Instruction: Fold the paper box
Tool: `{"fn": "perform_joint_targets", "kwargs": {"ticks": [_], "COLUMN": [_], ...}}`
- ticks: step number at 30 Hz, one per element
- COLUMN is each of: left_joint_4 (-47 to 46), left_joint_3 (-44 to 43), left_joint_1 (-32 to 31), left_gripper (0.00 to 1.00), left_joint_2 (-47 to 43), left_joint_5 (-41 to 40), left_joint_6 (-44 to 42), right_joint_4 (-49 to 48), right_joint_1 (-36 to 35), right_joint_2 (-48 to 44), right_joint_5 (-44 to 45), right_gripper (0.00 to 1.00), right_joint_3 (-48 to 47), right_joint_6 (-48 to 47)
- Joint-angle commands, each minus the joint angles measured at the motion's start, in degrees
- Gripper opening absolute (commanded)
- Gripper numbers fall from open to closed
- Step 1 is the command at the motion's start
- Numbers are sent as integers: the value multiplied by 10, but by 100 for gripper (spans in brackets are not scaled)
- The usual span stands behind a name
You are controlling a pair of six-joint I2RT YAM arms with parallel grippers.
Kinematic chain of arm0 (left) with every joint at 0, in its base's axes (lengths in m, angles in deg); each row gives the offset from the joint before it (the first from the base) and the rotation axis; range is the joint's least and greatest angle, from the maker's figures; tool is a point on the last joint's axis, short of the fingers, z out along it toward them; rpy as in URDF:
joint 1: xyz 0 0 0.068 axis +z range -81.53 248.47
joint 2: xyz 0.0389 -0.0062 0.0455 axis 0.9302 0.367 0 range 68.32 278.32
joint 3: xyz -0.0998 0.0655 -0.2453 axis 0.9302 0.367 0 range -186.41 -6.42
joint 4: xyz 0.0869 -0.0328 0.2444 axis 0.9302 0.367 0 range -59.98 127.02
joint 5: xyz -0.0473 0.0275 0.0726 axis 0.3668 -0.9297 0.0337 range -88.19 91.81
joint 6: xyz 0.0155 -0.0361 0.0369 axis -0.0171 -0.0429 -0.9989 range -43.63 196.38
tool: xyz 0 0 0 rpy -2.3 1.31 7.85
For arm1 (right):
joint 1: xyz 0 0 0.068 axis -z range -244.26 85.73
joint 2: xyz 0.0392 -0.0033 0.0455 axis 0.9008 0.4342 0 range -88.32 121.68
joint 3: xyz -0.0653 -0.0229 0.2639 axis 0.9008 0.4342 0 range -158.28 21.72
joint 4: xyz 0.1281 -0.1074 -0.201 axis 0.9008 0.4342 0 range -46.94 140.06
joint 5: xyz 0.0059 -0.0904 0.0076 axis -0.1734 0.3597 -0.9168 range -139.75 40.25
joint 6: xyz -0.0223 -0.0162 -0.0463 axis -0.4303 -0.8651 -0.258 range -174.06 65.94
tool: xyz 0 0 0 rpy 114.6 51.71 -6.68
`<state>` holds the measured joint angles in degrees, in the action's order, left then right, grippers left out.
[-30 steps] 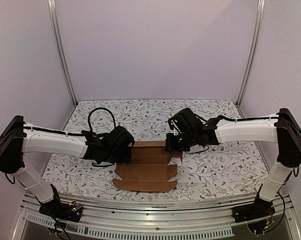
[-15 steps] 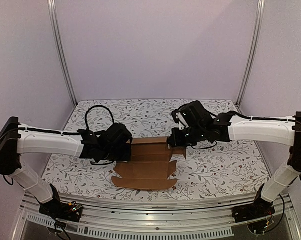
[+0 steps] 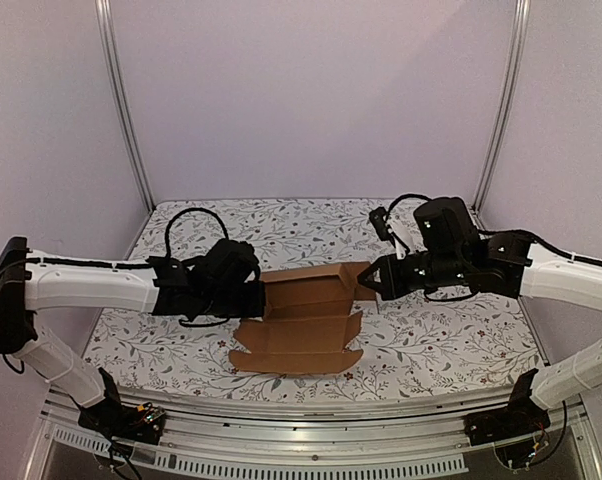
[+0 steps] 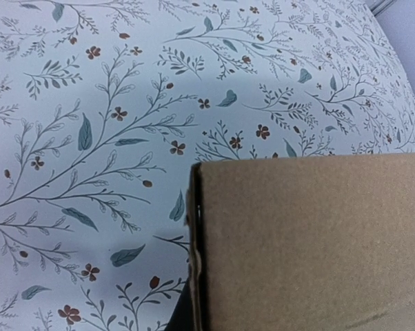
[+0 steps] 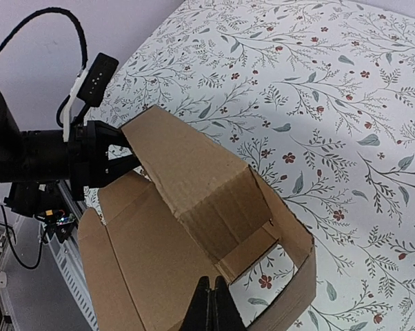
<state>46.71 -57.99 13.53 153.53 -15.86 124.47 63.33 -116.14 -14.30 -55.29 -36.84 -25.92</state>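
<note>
Paper box pinched: left gripper; right gripper empty

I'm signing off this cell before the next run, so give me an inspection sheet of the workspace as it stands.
Surface: floral tablecloth, lying flat over the table.
Job's things: paper box, brown cardboard, partly folded; far section raised into an open tube, near flaps flat.
Clutter: nothing seen.
Hands: left hand shut on the box's left end; right hand shut and empty by its right end.
Cables: black loop above the left wrist, second cable at the right wrist; both clear of the box.
Surroundings: pale walls, metal posts, metal rail at the near edge.
</note>
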Motion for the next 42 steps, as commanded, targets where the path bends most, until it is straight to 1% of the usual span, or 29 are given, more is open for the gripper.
{"fn": "perform_joint_targets", "kwargs": {"ticks": [1, 9, 13, 17, 21, 26, 31, 36, 37, 38, 39, 41, 42], "left_joint_4": [-43, -108, -126, -138, -154, -153, -133, -114, -111, -108, -103, -91, -86], "left_joint_3": [11, 36, 43, 44, 48, 50, 58, 65, 67, 71, 75, 82, 85], "left_joint_1": [16, 41, 48, 49, 49, 50, 50, 54, 54, 54, 54, 54, 54], "left_gripper": [0, 0, 0, 0, 0, 0, 0, 0, 0, 0, 0, 0, 0], "left_joint_2": [-23, -48, -61, -70, -78, -86, -103, -120, -124, -128, -133, -146, -152], "left_joint_5": [52, 130, 146, 155, 162, 155, 117, 85, 77, 68, 58, 31, 17], "left_joint_6": [16, 51, 56, 51, 41, 29, 15, 22, 25, 27, 30, 33, 32], "right_joint_4": [-29, -78, -100, -104, -106, -114, -114, -108, -102, -94, -86, -70, -65], "right_joint_1": [-3, -3, -4, -2, -4, -4, -4, -15, -17, -20, -21, -22, -22], "right_joint_2": [-69, -157, -191, -206, -198, -184, -191, -173, -167, -162, -155, -149, -145], "right_joint_5": [-31, -41, -43, -41, -48, -82, -118, -157, -159, -155, -150, -125, -116], "right_gripper": [0, 0, 0, 0, 0, 0, 0, 0, 2, 6, 13, 34, 42], "right_joint_3": [46, 105, 122, 124, 115, 104, 96, 65, 56, 49, 43, 34, 31], "right_joint_6": [-49, -73, -76, -85, -86, -83, -79, -71, -71, -71, -71, -64, -58]}}
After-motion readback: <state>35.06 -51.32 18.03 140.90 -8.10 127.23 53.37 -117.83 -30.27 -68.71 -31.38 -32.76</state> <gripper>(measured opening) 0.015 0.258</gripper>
